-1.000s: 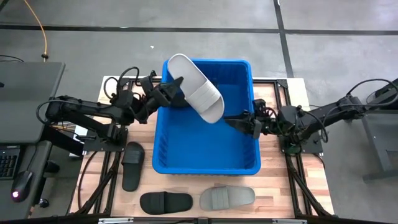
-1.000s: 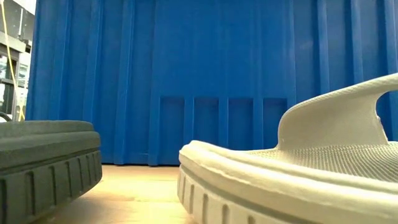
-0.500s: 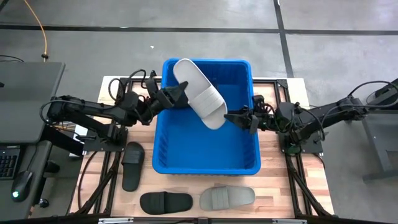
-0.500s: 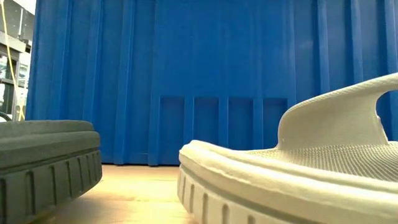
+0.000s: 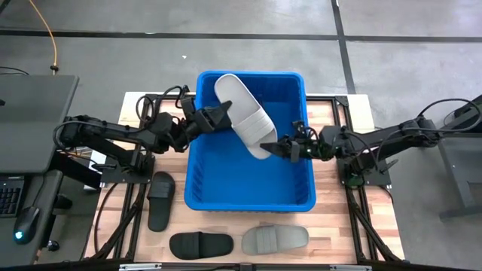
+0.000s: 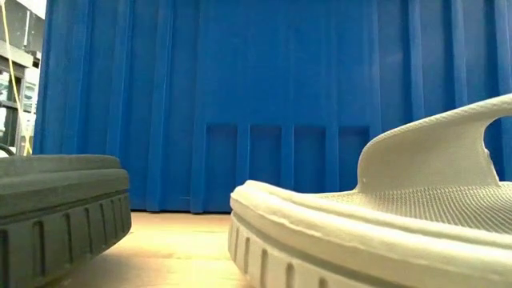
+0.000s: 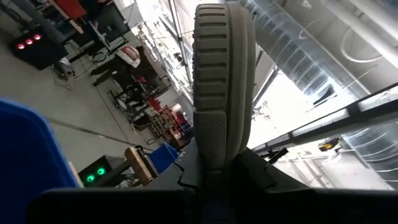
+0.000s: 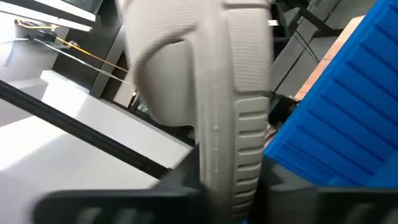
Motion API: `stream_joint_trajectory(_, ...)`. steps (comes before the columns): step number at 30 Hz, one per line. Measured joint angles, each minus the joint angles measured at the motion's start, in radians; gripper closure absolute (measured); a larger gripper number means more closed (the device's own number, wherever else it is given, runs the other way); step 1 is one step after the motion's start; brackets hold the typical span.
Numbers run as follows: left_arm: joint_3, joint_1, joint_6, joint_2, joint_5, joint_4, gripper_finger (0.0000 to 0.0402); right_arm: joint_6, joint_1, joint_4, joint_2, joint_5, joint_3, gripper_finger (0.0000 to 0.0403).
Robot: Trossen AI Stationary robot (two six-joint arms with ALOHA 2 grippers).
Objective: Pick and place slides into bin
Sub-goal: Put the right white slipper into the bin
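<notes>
Above the bin [image 5: 226, 192], the left gripper [image 5: 217, 118] and the right gripper [image 5: 279, 147] both hold one grey slide [image 5: 242, 114], at its ten o'clock and four o'clock ends.

Overhead, table-level (close), two wrists

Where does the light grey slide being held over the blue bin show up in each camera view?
High view: held slide over the bin, upper middle, between both grippers.
Low view: not in it.
Left wrist view: upright at centre.
Right wrist view: upright at centre.
Shared landmark: the bin's blue wall.
</notes>
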Motion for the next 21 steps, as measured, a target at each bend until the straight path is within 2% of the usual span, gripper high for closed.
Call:
stream_joint_trajectory(6,0.0,0.0,-0.001,-0.001,0.037,-0.006,0.0341,0.088,-0.01,-0.061,-0.049,-0.081,0.0,0.0395)
stream_joint_trajectory(9,0.0,-0.001,0.002,0.001,0.114,-0.027,0.0337,0.111,-0.002,-0.145,-0.111,-0.115,0.0,0.0397)
stream_joint_trajectory(18,0.0,-0.001,-0.08,-0.022,0.334,-0.229,0.0322,0.18,-0.003,-0.463,-0.319,-0.171,0.007,0.0401)
stream_joint_trajectory(21,0.002,0.001,-0.082,-0.051,0.328,-0.246,0.0292,0.182,-0.002,-0.628,-0.35,-0.172,0.075,0.0401)
